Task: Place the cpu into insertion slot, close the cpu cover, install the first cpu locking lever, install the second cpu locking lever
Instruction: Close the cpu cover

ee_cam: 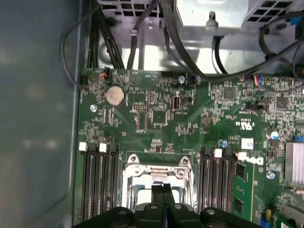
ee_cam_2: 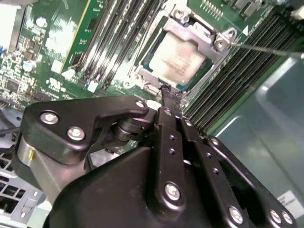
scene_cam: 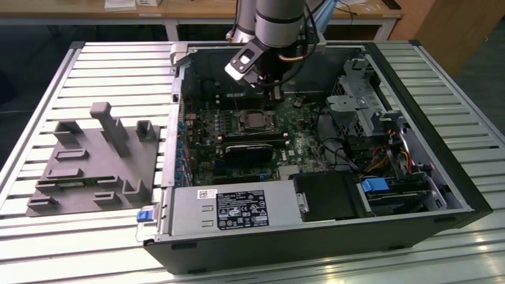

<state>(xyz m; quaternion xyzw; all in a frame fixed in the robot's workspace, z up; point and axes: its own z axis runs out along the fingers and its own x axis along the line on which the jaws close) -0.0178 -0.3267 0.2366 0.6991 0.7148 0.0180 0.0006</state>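
The cpu (ee_cam_2: 178, 59) lies in the insertion slot (ee_cam_2: 142, 71) on the green motherboard, its silver-grey top showing through the cut-out. The cpu cover (ee_cam_2: 202, 35) lies flat over the chip's edges. A thin metal lever rod (ee_cam_2: 266, 48) sticks out beside the socket, near the memory slots. My gripper (ee_cam_2: 166, 91) hangs just above the socket's edge, its two black fingers pressed together with nothing between them. In the first wrist view the gripper (ee_cam: 163, 188) sits over the cover (ee_cam: 156, 168). In the exterior view the gripper (scene_cam: 274, 97) hovers above the cpu (scene_cam: 254, 120).
Long black memory slots (ee_cam: 97, 180) flank the socket on both sides. A black heatsink block (scene_cam: 248, 152), a power supply (scene_cam: 236, 207) and a drive cage with cables (scene_cam: 371, 112) crowd the open case. A grey fixture (scene_cam: 94, 160) stands at the exterior view's left.
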